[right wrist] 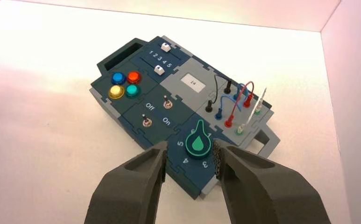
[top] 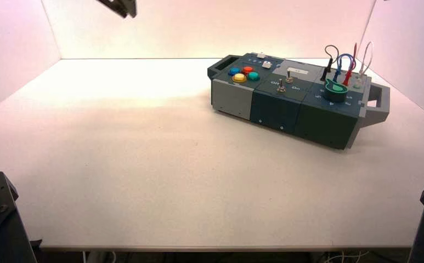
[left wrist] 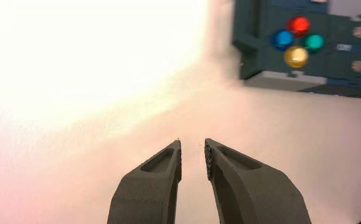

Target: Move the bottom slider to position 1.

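On the far left part of the box point(right wrist: 183, 112), bottom slider point(right wrist: 159, 70) sits on its dark-blue track, between the printed numbers and the four buttons point(right wrist: 124, 84). Its white knob is toward the high-number end, by 4 and 5; I can't tell which of the two it lines up with. Top slider point(right wrist: 166, 47), its twin, is across the numbers, toward the 1 end. Buttons are blue, red, yellow and green. The box stands skewed on the right half of the table point(top: 143, 181), its left end farther from me than its right. Right gripper point(right wrist: 190, 145): jaws well apart, nothing between them, clear of every part; it is outside my high view, with its wrist camera facing the whole top of the box. Left gripper point(left wrist: 193, 142): up at the far left in the high view, well apart from the box, jaws parted by a narrow gap, nothing held. Mid-box, two metal toggles point(right wrist: 157, 112) by the Off and On lettering, with the pale display panel point(right wrist: 193, 82) behind. Toward the right end, the round green-rimmed knob point(right wrist: 198, 143) and, behind it, the wires point(right wrist: 237, 100) in black, blue, red and white, plugged in.
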Motion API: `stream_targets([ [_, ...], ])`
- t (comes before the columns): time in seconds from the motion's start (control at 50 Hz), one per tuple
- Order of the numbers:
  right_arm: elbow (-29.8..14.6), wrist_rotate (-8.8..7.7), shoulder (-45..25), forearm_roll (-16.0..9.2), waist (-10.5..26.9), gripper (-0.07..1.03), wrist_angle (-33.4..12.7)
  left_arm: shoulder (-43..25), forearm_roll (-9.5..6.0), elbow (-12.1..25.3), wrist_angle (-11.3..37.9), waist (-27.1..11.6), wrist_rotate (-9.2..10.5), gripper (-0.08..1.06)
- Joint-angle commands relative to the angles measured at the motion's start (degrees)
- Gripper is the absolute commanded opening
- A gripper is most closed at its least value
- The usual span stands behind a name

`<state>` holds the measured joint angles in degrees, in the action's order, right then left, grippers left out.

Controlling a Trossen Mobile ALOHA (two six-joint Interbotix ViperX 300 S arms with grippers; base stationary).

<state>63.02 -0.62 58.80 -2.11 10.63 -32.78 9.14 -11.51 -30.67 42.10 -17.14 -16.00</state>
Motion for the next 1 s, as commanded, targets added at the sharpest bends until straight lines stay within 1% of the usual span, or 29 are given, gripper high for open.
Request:
stream_targets([
  [0.02, -4.7, 0.09, -5.0, -0.2, 0.4, 0.51, 0.2, 2.0, 0.00, 0.4, -1.8, -2.4, -0.26, 0.30],
  [0.24, -10.4, 0.09, -14.9, -0.2, 0.4, 0.46, 0.4, 1.4, 0.00, 0.4, -2.5, -4.0, -0.35, 0.30],
  [0.42, -15.3, 0.09, -23.7, -0.2, 0.4, 0.41, 1.6, 1.7, 0.00, 0.4, -2.5, -4.4, -0.35, 0.30],
  [0.54, -19.4, 0.09, -30.8, -0.2, 0.9, 0.37, 2.4, 2.3, 0.09, 0.4, -2.4, -4.6, -0.35, 0.30],
  [0.6, -21.4, 0.09, -34.2, -0.2, 1.4, 0.33, 2.4, 2.8, 0.09, 0.2, -2.5, -4.6, -0.35, 0.30],
  [0.68, -24.0, 0.18, -38.5, -0.4, 2.5, 0.22, 2.5, 3.6, 0.26, -0.4, -2.9, -4.6, -0.35, 0.30],
  [0.78, -26.8, 0.18, -43.7, -1.7, 3.7, 0.09, 3.3, 4.4, 0.44, -0.6, -3.1, -4.6, -0.35, 0.30],
  [0.92, -29.8, 0.18, -49.8, -4.2, 4.1, 0.01, 4.1, 5.0, 0.53, -0.7, -3.1, -4.6, -0.35, 0.30],
  [1.0, -31.1, 0.18, -52.9, -4.8, 4.1, -0.02, 4.4, 5.2, 0.53, -0.8, -3.1, -4.6, -0.35, 0.30],
])
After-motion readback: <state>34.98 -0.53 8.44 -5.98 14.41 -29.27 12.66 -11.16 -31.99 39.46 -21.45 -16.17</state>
